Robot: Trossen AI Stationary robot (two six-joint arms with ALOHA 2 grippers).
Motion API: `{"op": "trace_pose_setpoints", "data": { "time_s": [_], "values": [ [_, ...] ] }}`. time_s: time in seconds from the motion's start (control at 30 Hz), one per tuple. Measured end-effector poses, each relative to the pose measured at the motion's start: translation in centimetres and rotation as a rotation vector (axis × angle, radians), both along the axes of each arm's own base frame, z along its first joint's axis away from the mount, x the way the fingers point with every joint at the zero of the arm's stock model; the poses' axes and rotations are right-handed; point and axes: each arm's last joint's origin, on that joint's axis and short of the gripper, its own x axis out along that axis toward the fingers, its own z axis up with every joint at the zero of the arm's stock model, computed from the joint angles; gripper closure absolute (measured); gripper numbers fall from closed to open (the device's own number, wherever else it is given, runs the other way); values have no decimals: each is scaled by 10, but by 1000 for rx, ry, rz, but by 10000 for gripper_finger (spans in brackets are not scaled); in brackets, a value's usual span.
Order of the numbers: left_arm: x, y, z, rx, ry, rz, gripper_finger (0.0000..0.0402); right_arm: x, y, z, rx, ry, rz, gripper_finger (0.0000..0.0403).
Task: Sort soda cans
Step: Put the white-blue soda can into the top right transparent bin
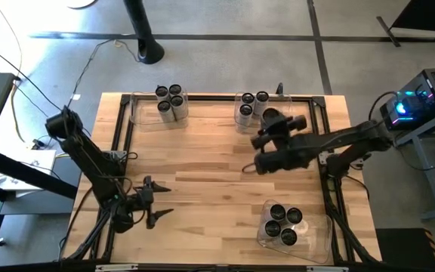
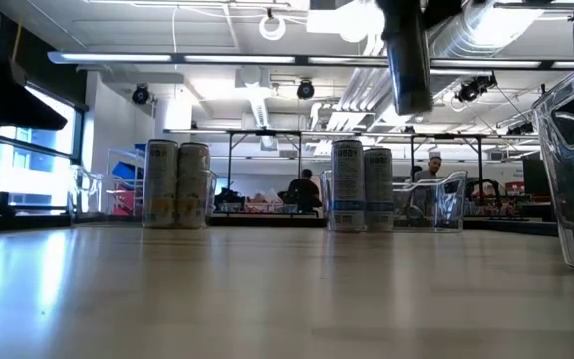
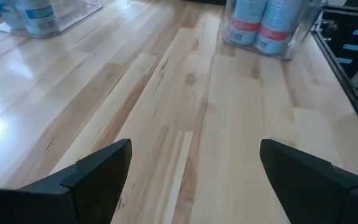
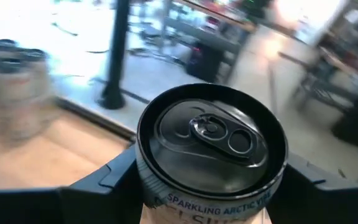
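High view: right gripper (image 1: pixel 257 160) over mid-table, between the far cans (image 1: pixel 251 106) and the near bin (image 1: pixel 317 240); left gripper (image 1: pixel 159 202) waits wide apart.

Right wrist view: fingers clamp a can (image 4: pixel 211 149) upright, top toward the camera.

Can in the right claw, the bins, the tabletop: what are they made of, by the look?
Can: likely aluminium, with a dark glossy pull-tab lid and printed sides. Held in the right claw.
Bins: clear hard plastic, probably acrylic; the cans show through the walls.
Tabletop: wood, butcher-block strips with visible grain; the sheen suggests varnish.
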Motion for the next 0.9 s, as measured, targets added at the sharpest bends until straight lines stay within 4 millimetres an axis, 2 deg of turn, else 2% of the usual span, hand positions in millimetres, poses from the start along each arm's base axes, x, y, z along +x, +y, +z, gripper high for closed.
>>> {"op": "trace_pose_setpoints", "data": {
  "time_s": [0.1,0.2,0.33,0.47,0.63,0.77,0.9],
  "values": [
    [1,-1,-3,-2,6,8,51,-6,-24,-32,36,-58,-92,170],
    [1,-1,-5,-1,14,4,51,-12,-48,-52,37,-103,-158,170],
    [1,-1,-5,-4,17,3,51,-12,-71,-83,54,-70,-187,170],
    [2,0,-5,-8,15,10,51,-5,-89,-90,50,-113,-176,170],
    [5,1,-4,-19,7,23,51,3,-108,-100,85,-143,-53,170],
    [6,1,-3,-30,-1,27,51,-1,-118,-115,102,-173,-34,170],
    [6,0,-3,-36,-5,27,51,-9,-119,-131,126,-221,-48,170]
  ]
}}
